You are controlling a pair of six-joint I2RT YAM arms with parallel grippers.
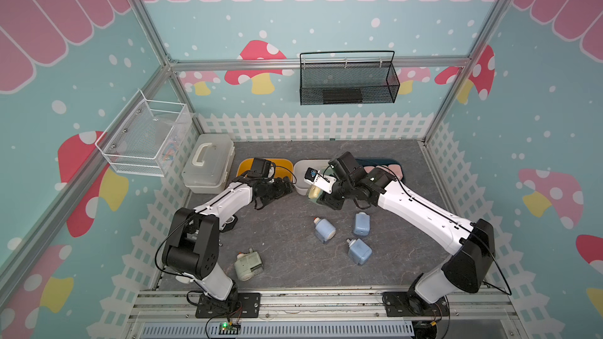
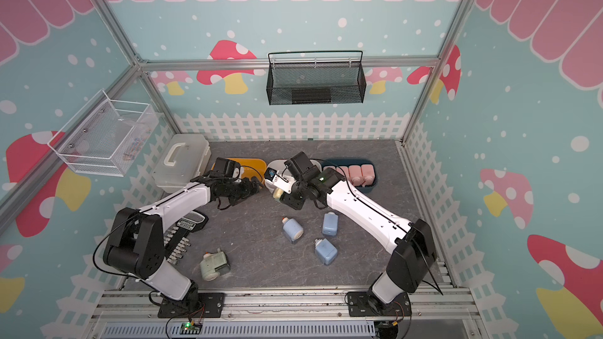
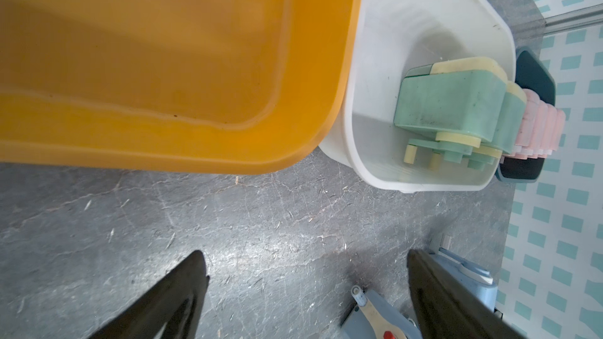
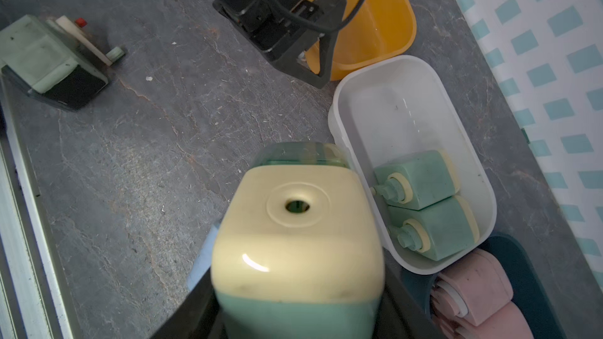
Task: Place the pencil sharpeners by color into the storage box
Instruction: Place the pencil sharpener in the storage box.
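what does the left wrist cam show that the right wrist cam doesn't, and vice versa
Left wrist only: a blue sharpener and a second blue sharpener in plain sight on the table.
Right wrist only: the held green sharpener, cream end toward the camera, clamped in the right gripper, and a loose green sharpener lying on the table.
Both: the open left gripper, the yellow bin, the white bin with two green sharpeners inside, and pink sharpeners in the dark bin.

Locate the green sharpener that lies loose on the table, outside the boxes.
In a top view the loose green sharpener lies near the table's front edge, beside the left arm's base, left of the three blue sharpeners.
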